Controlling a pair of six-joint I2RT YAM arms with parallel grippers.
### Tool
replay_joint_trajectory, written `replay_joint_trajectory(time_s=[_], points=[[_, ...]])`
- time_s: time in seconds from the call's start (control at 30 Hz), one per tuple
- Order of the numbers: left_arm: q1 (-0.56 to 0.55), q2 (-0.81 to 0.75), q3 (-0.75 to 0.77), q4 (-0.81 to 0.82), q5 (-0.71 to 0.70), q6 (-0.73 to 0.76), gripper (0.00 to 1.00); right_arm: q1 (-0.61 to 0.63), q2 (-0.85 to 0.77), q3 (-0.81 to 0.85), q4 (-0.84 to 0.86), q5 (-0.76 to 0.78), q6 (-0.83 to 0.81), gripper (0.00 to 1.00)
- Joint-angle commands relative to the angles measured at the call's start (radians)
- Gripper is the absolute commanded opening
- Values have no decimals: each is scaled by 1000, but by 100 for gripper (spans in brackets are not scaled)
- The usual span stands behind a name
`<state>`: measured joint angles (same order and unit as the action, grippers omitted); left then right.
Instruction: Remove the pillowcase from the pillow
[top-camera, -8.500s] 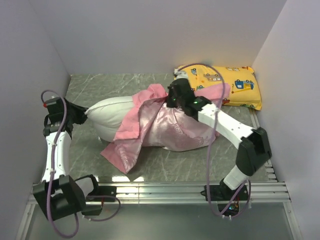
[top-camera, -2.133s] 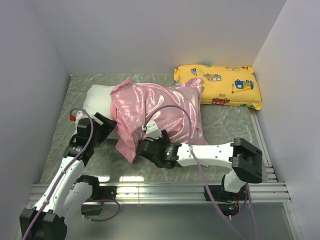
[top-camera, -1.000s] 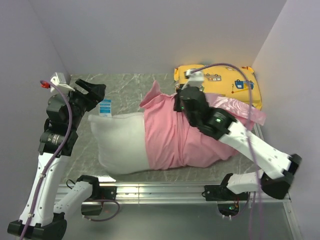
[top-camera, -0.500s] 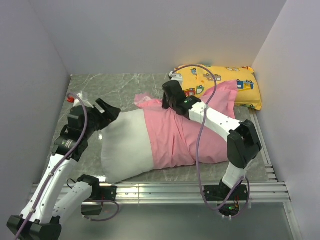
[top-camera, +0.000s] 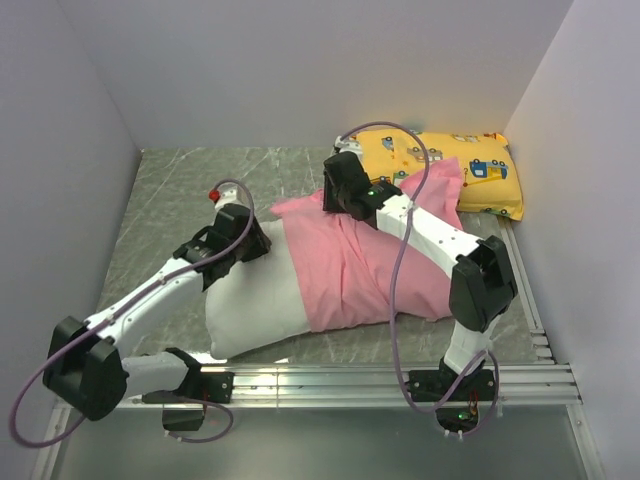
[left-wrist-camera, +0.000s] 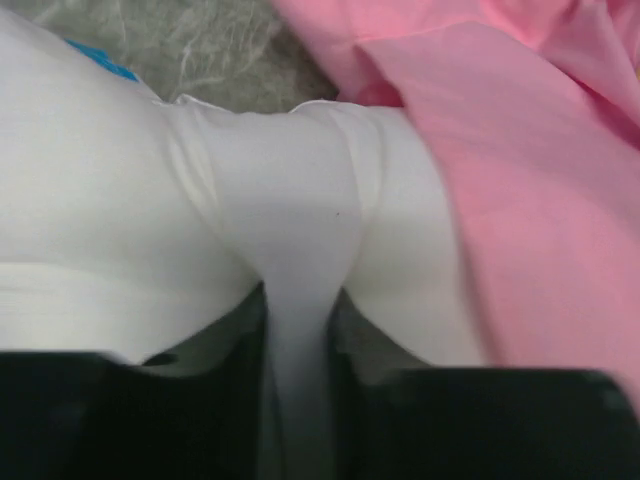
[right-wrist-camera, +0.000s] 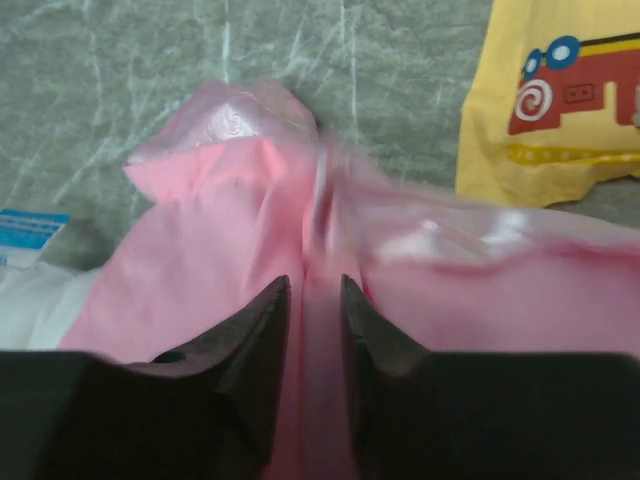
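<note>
Overhead, left arm: since half a second earlier it had dropped low and reached rightward. The left gripper (top-camera: 255, 243) now rested on the far-left corner of the pillow (top-camera: 250, 300) instead of beside it.
Overhead, right gripper (top-camera: 338, 205): it had hardly shifted and sat on the far edge of the pillowcase (top-camera: 365, 270), near the yellow pillow (top-camera: 465, 165).
Overhead, pillowcase: matte pink and apparently inside out, it covered the pillow's right part. The white left part lay bare in mid-table (top-camera: 170, 190).
Meaning: each arm now seemed to have an anchor, one on white cloth and one on pink. The case looked roughly half off, with the pull-apart likely next.
Left wrist, claw: narrow, it nipped a ridge of white pillow cloth between dark fingers (left-wrist-camera: 180, 420). Pink cloth lay just to the right, and a blue tag (left-wrist-camera: 100, 62) was at the upper left.
Right wrist, claw: narrow, it pinched a blurred pink fold. Shiny satin showed at the fold's top, and the yellow pillow was beyond it on the right.
</note>
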<state>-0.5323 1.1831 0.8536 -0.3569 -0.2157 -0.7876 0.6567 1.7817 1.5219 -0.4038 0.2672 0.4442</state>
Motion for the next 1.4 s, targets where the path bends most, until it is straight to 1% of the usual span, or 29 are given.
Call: replay_joint_trajectory(time_s=[0.0,0.03,0.1,0.17,0.2,0.27,0.37,0.47,0.63,0.67,0.7,0.73,0.8,0.83,0.87,0.93,0.97,1.0,1.03,1.07,1.13,1.2,1.23,1.27,1.3,1.33,1.37], points=[[-2,64,4,-11,-39,36,21,4,-128,67,-50,18,-55,53],[6,70,7,-8,-40,43,1,3,-151,69,-76,26,-62,58],[37,72,25,-10,-37,53,0,3,-224,54,-104,41,-75,70],[48,62,38,-11,-45,70,0,4,-312,15,-125,56,-73,74],[51,58,53,-19,-63,79,0,3,-338,-35,-119,47,-71,78],[51,38,61,-16,-74,105,0,4,-373,-72,-127,6,-76,79],[52,27,79,-10,-71,136,1,20,-351,-103,-139,13,-85,79],[54,33,104,-10,-59,148,1,27,-298,-112,-133,-35,-96,74],[86,35,117,7,-21,154,1,38,-231,-111,-129,-40,-117,70],[118,27,111,15,7,154,0,34,-223,-121,-124,-27,-125,58],[118,27,111,15,7,154,0,34,-223,-121,-124,-26,-125,58],[133,23,108,15,19,156,0,24,-223,-126,-125,-13,-127,38],[199,4,102,16,65,159,0,3,-232,-131,-135,15,-121,15],[228,-6,95,13,78,154,0,-27,-240,-143,-136,21,-118,2],[302,-29,90,12,91,149,0,-49,-263,-150,-142,58,-102,0],[401,-59,78,13,166,134,0,-110,-292,-183,-145,72,-82,0],[457,-94,72,18,199,122,0,-190,-310,-199,-144,70,-55,0],[568,-109,71,16,206,116,0,-240,-350,-238,-138,55,-41,0],[622,-123,82,6,237,107,0,-285,-372,-258,-123,41,-29,0],[709,-144,88,6,249,105,0,-371,-408,-278,-113,21,-13,0],[779,-161,101,13,271,94,1,-429,-441,-310,-86,-25,-12,0],[784,-155,104,21,279,91,0,-425,-441,-290,-90,-36,-21,0],[784,-148,101,27,289,79,1,-413,-438,-283,-95,-90,-28,0],[782,-129,95,39,338,74,1,-396,-438,-279,-89,-100,-39,0],[782,-120,84,73,358,68,0,-344,-439,-272,-89,-99,-45,0],[782,-109,69,81,375,54,0,-313,-441,-261,-92,-89,-58,12],[781,-88,65,88,393,53,1,-283,-453,-259,-92,-67,-67,21]])
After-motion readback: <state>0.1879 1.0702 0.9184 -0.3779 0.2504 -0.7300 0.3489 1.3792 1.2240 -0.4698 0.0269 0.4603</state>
